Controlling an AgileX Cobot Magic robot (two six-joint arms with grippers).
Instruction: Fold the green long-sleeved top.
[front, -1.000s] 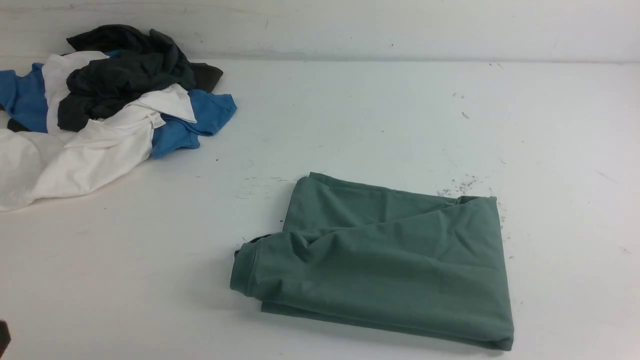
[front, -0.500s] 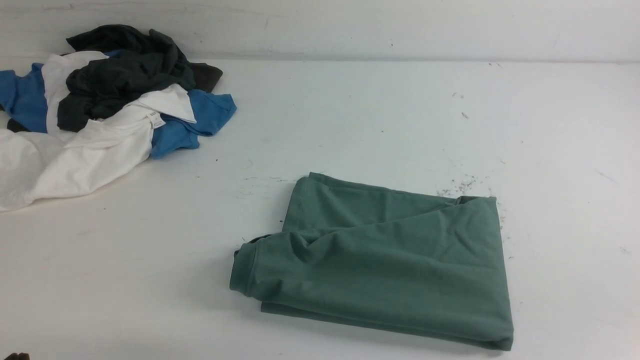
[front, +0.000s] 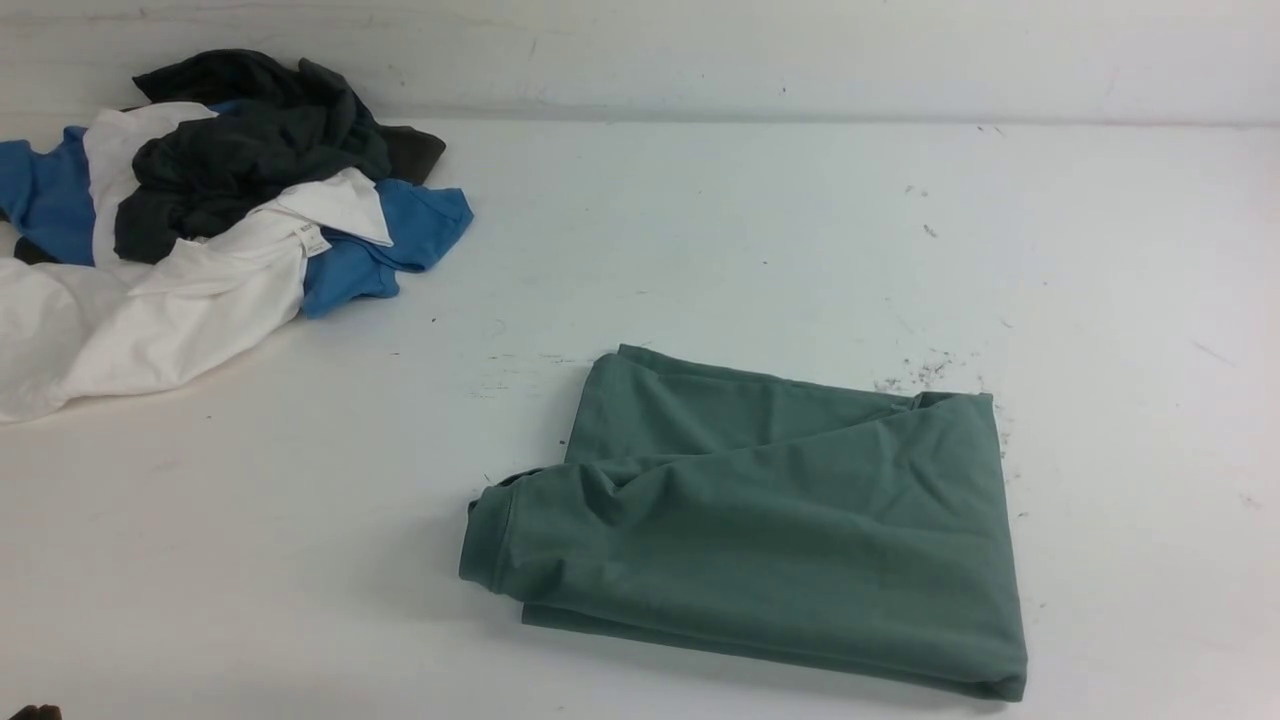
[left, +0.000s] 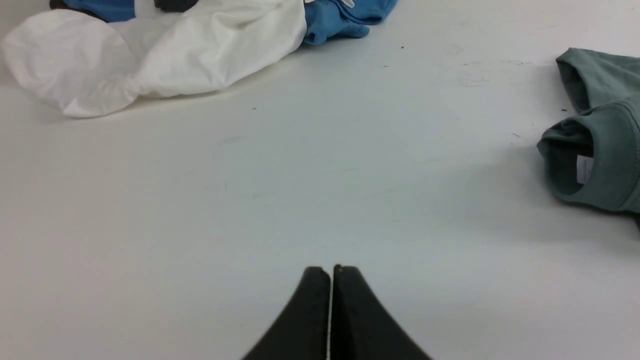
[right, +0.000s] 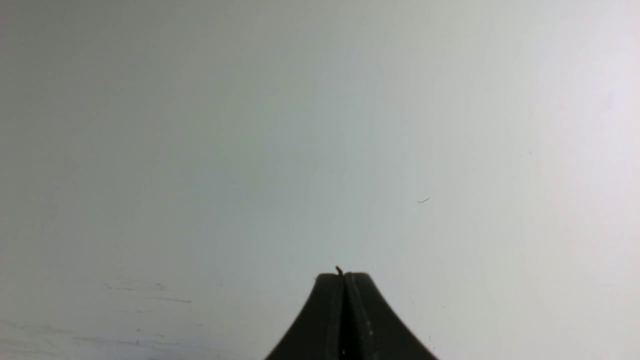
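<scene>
In the left wrist view the left pincer (left: 330, 272) sits at the bottom centre of the frame, its two black fingers pressed flat together with nothing between them, over bare white table (left: 310, 190). The right wrist view shows the right pincer (right: 343, 277) the same way at the bottom centre, jaws fully closed and empty, a thin dark thread sticking up from the tip, with only plain white wall beyond it.

In the front view only a small dark scrap shows at the bottom left corner; it is too little to tell what part it is. Neither pincer touches any cloth.

The green long-sleeved top (front: 770, 530) lies folded into a rough rectangle in the lower centre to lower right of the front view, flat on the table, with its ribbed neck at the lower left corner of the bundle. At the right edge of the left wrist view that neck opening faces the camera and a white neck label (left: 584, 169) shows inside it.

Farther back, in the upper left of the front view, a loose heap lies well apart from the green top: a white shirt (front: 150, 310) nearest, a blue garment (front: 400, 235) beside and under it, and a dark grey-black garment (front: 250, 150) on top. Small dark specks (front: 925, 370) dot the table just behind the top's far right corner.
</scene>
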